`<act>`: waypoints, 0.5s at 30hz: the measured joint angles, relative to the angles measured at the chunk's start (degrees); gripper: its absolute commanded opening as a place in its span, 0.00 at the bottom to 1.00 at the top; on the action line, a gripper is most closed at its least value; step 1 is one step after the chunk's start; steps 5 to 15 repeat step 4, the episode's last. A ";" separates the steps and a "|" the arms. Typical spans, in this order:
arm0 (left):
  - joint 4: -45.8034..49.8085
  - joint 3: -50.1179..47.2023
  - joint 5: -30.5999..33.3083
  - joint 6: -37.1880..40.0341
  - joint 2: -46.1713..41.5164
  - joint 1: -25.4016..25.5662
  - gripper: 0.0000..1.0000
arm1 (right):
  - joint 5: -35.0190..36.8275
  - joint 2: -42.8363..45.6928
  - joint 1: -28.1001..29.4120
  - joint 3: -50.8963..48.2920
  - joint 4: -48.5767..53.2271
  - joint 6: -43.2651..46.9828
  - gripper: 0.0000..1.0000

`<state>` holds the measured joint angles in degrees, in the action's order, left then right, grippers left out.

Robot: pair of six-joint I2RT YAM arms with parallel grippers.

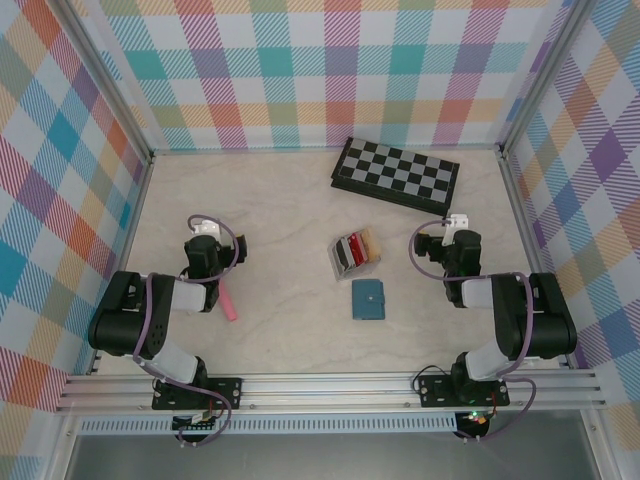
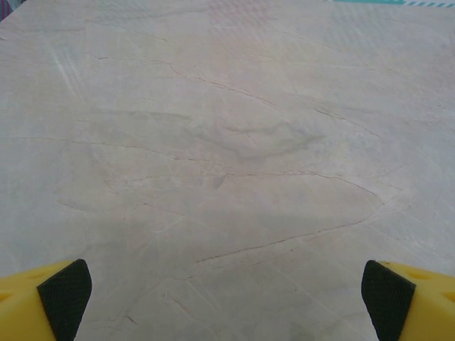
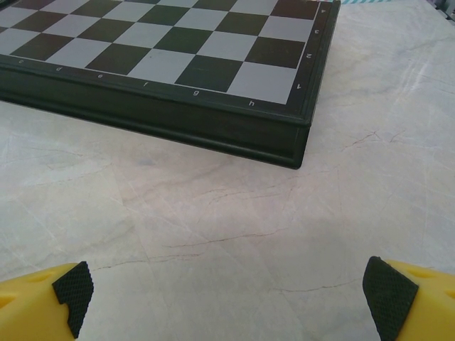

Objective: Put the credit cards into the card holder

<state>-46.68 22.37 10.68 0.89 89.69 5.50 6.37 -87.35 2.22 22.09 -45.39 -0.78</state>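
Nothing held. My left fingers [image 2: 65,297] are wide open over bare table [image 2: 227,142]. My right fingers [image 3: 387,295] are wide open too, facing the chessboard [image 3: 178,57]. The card holder [image 1: 368,299] lies mid-table between my arms and looks closed. The credit cards [image 1: 352,250] are just beyond it, standing in the grey tray [image 1: 337,260]. None are loaded, so I judge the whole job is left.

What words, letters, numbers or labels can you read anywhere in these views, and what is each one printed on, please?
"d", "e", "f", "g", "h": small white letters along the chessboard's near rim.
Marks along its right rim: likely numbers, too small and tilted to read.
The credit cards and card holder: any print is too small to read.
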 measured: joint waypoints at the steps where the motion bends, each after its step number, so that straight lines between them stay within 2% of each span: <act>1: 0.00 0.00 0.20 0.00 0.00 0.00 1.00 | -0.02 0.00 0.00 0.02 0.00 -0.04 1.00; 15: 0.00 0.00 0.55 -0.02 0.00 0.00 1.00 | 0.00 0.00 0.00 0.07 0.00 -0.04 1.00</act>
